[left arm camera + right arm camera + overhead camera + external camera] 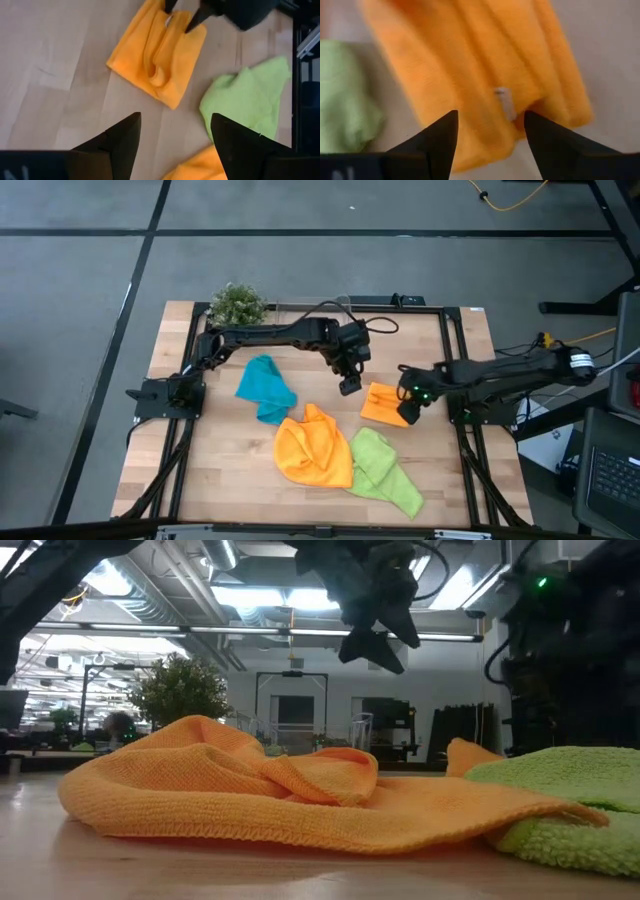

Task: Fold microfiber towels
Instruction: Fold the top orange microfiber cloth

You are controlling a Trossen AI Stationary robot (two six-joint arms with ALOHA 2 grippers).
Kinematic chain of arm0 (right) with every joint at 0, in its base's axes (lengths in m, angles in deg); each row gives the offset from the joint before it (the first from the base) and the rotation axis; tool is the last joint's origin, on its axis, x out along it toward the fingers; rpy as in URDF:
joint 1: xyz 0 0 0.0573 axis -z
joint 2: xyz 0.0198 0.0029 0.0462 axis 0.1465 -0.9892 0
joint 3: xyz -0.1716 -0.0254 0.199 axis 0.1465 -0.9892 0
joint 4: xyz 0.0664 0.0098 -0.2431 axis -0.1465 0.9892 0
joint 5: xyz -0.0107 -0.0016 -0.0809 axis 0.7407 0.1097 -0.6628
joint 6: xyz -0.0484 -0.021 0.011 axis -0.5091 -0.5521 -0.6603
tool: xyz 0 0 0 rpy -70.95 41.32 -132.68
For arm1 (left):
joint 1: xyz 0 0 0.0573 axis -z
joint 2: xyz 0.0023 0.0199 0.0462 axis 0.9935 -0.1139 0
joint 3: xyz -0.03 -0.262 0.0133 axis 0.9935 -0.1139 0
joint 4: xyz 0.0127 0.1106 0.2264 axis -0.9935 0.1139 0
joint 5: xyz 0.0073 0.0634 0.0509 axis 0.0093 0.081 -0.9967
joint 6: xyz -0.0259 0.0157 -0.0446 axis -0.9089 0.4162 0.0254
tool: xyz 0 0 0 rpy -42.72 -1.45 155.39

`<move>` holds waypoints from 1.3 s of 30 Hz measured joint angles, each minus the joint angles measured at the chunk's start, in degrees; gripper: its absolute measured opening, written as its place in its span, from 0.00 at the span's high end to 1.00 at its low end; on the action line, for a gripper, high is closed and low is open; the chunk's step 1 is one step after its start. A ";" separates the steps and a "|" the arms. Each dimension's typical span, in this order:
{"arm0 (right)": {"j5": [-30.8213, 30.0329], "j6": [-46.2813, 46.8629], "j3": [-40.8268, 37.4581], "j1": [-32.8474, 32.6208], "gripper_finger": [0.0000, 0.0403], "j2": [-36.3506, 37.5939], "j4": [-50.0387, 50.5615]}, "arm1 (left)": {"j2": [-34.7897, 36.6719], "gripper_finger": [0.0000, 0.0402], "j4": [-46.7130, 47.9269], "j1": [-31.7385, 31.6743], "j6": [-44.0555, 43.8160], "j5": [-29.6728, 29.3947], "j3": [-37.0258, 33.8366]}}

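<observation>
A folded orange towel [383,402] lies flat on the wooden table, right of centre. My right gripper [408,412] stands open over its right edge, and the cloth with its white tag [504,102] fills the right wrist view. My left gripper [349,385] hangs open above the table just left of that towel, holding nothing. A crumpled orange towel [312,445] lies near the front. A lime green towel [385,470] lies against its right side, and a teal towel [265,387] lies to its far left. My right gripper's open fingers [196,20] point down at the folded orange towel's edge [175,22] on the right arm's side. Whether their tips touch the cloth I cannot tell.
A small potted plant [238,303] stands at the table's far left corner. Black frame rails [455,360] run along the table's sides and far edge. Bare wood [220,470] lies at the near left.
</observation>
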 joint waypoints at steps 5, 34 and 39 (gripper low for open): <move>0.24 -5.88 -0.04 5.11 0.43 -4.57 -5.44 | 0.13 0.42 1.80 0.30 0.04 -0.14 0.00; 6.57 -13.54 4.89 9.86 0.43 7.80 12.14 | -13.22 0.42 -9.11 1.30 -1.79 6.84 -0.04; 6.76 -13.46 0.67 9.17 0.43 8.06 7.60 | -14.02 0.42 -12.12 1.70 -1.94 6.66 -0.04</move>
